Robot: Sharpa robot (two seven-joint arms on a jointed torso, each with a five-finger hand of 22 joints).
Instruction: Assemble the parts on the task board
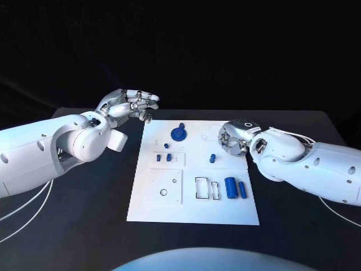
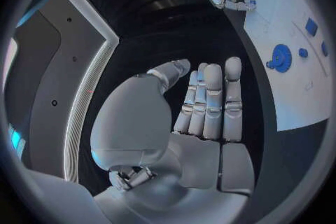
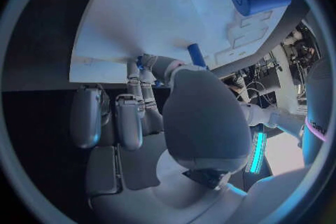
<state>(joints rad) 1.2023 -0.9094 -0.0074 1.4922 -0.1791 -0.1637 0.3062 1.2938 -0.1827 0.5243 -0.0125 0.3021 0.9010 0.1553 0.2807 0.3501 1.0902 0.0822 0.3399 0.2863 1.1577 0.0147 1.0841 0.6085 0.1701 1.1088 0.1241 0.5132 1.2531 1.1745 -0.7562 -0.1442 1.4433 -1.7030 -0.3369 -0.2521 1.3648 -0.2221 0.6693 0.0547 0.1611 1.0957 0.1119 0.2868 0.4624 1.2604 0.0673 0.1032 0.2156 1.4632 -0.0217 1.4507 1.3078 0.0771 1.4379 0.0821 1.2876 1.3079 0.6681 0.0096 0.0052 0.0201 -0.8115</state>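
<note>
Now: one task board [image 1: 193, 209], two cylinders [image 1: 235, 188]; left hand [image 1: 134, 105] spread, right hand [image 1: 233, 139] unclear.

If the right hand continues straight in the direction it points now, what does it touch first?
Probably the small blue peg on the white task board; the right hand points at it, though depth is unclear.

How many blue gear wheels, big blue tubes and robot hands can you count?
Blue toothed plastic gear wheel: 1
Big blue plastic cylinders: 2
Silver robot hands, left and right: 2
Total: 5
</note>
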